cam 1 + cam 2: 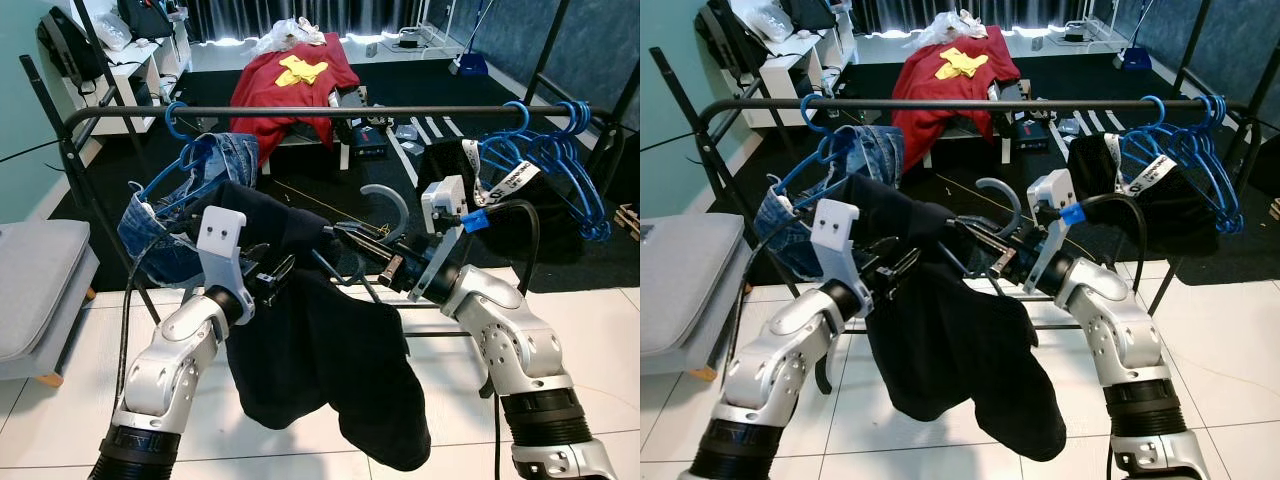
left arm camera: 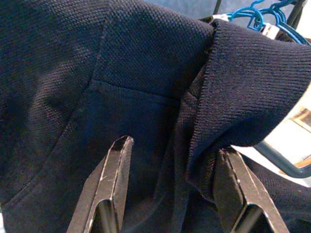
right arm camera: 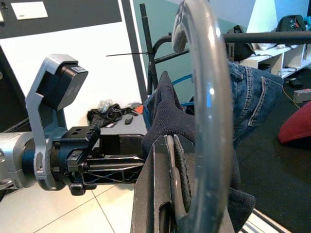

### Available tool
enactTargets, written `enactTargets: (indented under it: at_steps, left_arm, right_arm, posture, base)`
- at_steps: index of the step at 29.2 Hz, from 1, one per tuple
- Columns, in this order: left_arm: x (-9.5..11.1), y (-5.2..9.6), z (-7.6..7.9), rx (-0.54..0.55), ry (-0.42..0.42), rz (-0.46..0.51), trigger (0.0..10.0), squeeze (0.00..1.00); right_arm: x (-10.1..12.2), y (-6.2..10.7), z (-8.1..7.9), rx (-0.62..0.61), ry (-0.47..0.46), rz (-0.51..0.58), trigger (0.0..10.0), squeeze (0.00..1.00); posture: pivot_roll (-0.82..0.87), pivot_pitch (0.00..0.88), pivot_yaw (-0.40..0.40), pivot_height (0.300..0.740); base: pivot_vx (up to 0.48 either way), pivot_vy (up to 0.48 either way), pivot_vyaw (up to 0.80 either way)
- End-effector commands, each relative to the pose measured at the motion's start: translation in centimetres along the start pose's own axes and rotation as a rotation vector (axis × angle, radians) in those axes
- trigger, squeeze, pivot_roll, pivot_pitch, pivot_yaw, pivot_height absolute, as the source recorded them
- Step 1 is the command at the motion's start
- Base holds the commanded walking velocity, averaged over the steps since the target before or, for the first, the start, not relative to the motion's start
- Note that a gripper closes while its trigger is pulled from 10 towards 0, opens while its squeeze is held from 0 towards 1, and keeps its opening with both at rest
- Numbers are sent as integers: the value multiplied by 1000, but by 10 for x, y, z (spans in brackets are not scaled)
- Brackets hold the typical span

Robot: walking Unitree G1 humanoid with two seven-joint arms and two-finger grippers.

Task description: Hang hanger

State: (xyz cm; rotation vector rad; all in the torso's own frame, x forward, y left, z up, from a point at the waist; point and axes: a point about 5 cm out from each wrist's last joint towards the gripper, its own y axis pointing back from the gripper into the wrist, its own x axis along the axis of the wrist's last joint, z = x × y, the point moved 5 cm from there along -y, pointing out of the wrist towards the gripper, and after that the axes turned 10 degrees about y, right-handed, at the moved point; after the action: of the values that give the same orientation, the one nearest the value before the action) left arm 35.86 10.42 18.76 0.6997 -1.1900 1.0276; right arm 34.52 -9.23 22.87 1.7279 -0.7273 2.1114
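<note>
A: Black fingers of the right gripper (image 3: 165, 194) are pinched on the grey hanger (image 1: 385, 205), w/ a fold of the dark garment (image 1: 320, 360) caught up around the neck where it's gripped

B: And the hook itself?

A: Rises just above that gripper, curving up and over, open air round it. It sits below the black rail (image 1: 330, 113) of the clothes rack, not touching it, roughly mid-span

B: Left side?

A: Left gripper (image 2: 170, 184) is spread, fingers (image 2: 114, 184) apart w/ the garment's knit fabric bunched between and over them. Can't tell if the pads actually press the cloth. It's at the garment's left shoulder, about level w/ the right one, so the garment hangs between the two arms and drapes down toward the white tile floor (image 1: 80, 420)

B: What else is on the rail?

A: Denim piece (image 1: 185, 205) on a blue hanger (image 1: 180, 120) near the rail's left end, just beside the left gripper. Bunch of empty blue hangers (image 1: 555, 150) at the right end, w/ another dark item below them

B: Further out?

A: Grey cushion seat (image 1: 40, 285) far left. Beyond the rack, a red cloth (image 1: 290, 85) w/ a yellow piece on top, draped over low furniture on a dark carpet
</note>
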Motion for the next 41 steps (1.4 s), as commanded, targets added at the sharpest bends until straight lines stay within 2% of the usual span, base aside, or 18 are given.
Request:
enactTargets:
  at_steps: [1,6,7,8,13,18,21,24,25,29,31,32,34,38,39,41]
  left_arm:
    - [-6,4,-8,40,-12,-28,10000,0]
    - [-6,-2,-2,33,6,-24,10000,0]
    - [-6,-3,0,28,9,-24,5412,0]
    - [-7,-4,-1,38,11,-25,0,0]
    - [-4,-3,-11,79,14,-12,0,0]
    - [0,-3,-13,90,12,4,0,0]
    - [10,-4,-20,124,1,43,0,0]
    - [22,-5,-25,153,-9,82,0,0]
    - [32,-8,-30,176,-21,108,0,0]
    - [42,-11,-34,194,-41,132,0,0]
    - [49,-13,-41,211,-76,137,0,0]
    - [49,-13,-41,211,-76,137,0,0]
    - [56,-15,-50,234,-123,136,0,0]
    - [58,-15,-54,243,-136,135,0,0]
    - [62,-16,-62,267,-147,136,0,0]
    - [64,-16,-64,274,-153,139,0,0]
  right_arm:
    - [20,-1,-2,19,30,71,10000,0]
    - [19,-3,-5,28,26,69,10000,0]
    - [19,-3,-5,30,26,69,10000,0]
    - [19,-3,-6,30,27,67,10000,0]
    - [18,-3,-6,27,26,61,10000,0]
    - [17,-3,-7,27,24,58,10000,0]
    - [11,-3,-9,33,33,32,10000,0]
    - [3,-3,-11,31,48,-4,10000,0]
    - [-8,-1,-15,23,59,-37,10000,0]
    - [-21,2,-20,22,73,-80,10000,0]
    - [-35,7,-26,20,87,-119,10000,0]
    - [-35,7,-26,20,87,-119,10000,0]
    - [-46,12,-30,-3,88,-138,10000,0]
    - [-48,15,-31,-21,87,-137,10000,0]
    - [-55,21,-36,-29,58,-142,10000,0]
    - [-60,25,-41,-17,44,-154,10000,0]
  posture:
    - [55,54,40,740]
    - [54,57,40,740]
    - [52,59,42,740]
    - [52,59,42,740]
    - [51,61,44,740]
    - [53,65,42,740]
    - [51,69,43,740]
    - [49,71,42,740]
    - [48,72,42,740]
    - [49,73,42,740]
    - [52,75,41,740]
    - [52,75,41,740]
    - [49,79,46,740]
    - [49,79,46,740]
    - [47,81,47,740]
    - [48,82,47,740]
  base:
    - [0,0,0]
    - [0,0,0]
    - [0,0,0]
    - [0,0,0]
    - [0,0,0]
    - [0,0,0]
    - [0,0,0]
    - [0,0,0]
    - [0,0,0]
    - [0,0,0]
    - [0,0,0]
    - [0,0,0]
    - [0,0,0]
    - [0,0,0]
    - [0,0,0]
    - [0,0,0]
